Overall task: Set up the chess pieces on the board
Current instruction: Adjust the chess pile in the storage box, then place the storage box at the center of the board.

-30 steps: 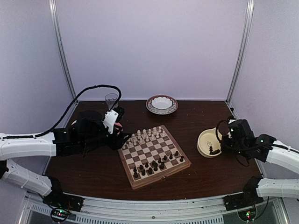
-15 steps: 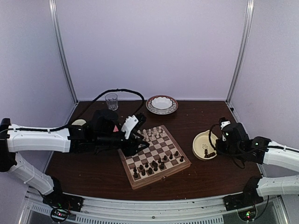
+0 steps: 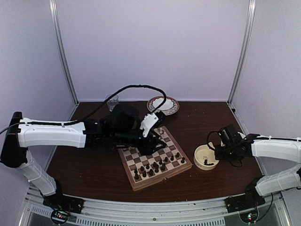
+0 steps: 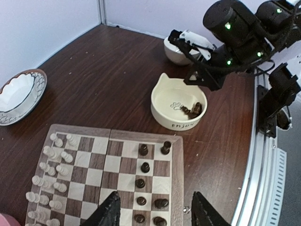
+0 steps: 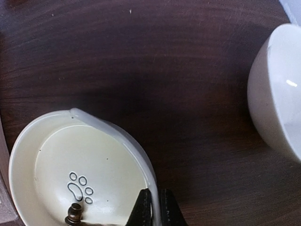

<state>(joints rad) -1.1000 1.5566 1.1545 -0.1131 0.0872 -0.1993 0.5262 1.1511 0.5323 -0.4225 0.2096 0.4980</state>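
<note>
— While the left gripper [image 4: 155, 202] hangs over the board [image 4: 117, 162], which step would you say is in hand?

— Fetching the next man, I think. Its fingers are apart with nothing between them, above the side where the dark pieces [image 4: 145, 167] stand in two uneven rows along one edge. The white pieces [image 4: 56, 157] crowd the opposite edge.

— And the dark ones not yet placed?

— A small heap lies in the cream bowl [image 4: 174, 123], which sits on the table [image 4: 108, 70] just beside the dark side of the board. The right gripper [image 5: 151, 207] is pinched shut on that bowl's rim. In its own wrist view the rim runs straight in between the closed fingers, and one piece shows inside the bowl close by.

— So how far along are we?

— Partway, by my reckoning. One row looks nearly full, the other has gaps, and the heap has yet to be emptied.

— What does the next move call for?

— I'd say the left gripper must swing across to the bowl, come down with its fingers apart and close on one piece only. They lie tangled together, so that will be fiddly, and the right gripper should hold the bowl steady meanwhile. Then the piece goes upright on a free square without knocking its neighbours. A white bowl [image 5: 277, 94] stands near the cream one, apart from it, and is best kept clear of.
</note>
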